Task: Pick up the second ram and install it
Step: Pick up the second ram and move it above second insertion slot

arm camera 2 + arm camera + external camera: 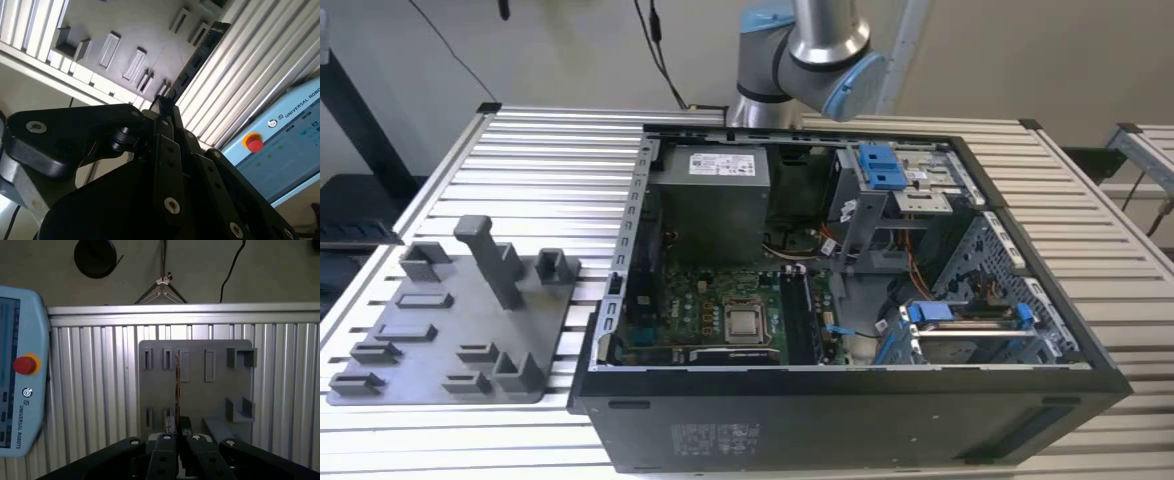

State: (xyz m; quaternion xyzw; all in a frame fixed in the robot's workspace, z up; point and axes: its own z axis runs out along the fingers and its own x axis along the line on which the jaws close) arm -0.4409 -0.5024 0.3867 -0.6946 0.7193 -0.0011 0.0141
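The second ram [177, 385], a thin, flat, dark bluish-green memory board, is gripped by the gripper [178, 437], whose black jaws are closed against its two flat faces near the middle of its length. In the first wrist view the board is seen edge-on as a slim dark strip running straight out from the fingertips. In the second wrist view the second ram [197, 57] is seen as a long, narrow, dark bar with notched edges reaching out from the gripper [162, 107].

In both wrist views the board is seen against a grey plastic tray [200, 400] with rectangular slots and raised blocks, which lies on a ribbed aluminium table [100, 390]. The board does not touch the tray. A pale blue teach pendant [15, 375] with a red round button [25, 364] is seen beside the table.

In the exterior view the grey plastic tray [440, 330] is set on the ribbed aluminium table [547, 170] just beside an open black computer case [854, 420], on the exterior view's left of it. A green motherboard [707, 295] with long black slots [798, 320] is laid bare inside the case. A silver and blue robot arm [807, 50] is seen behind the case.
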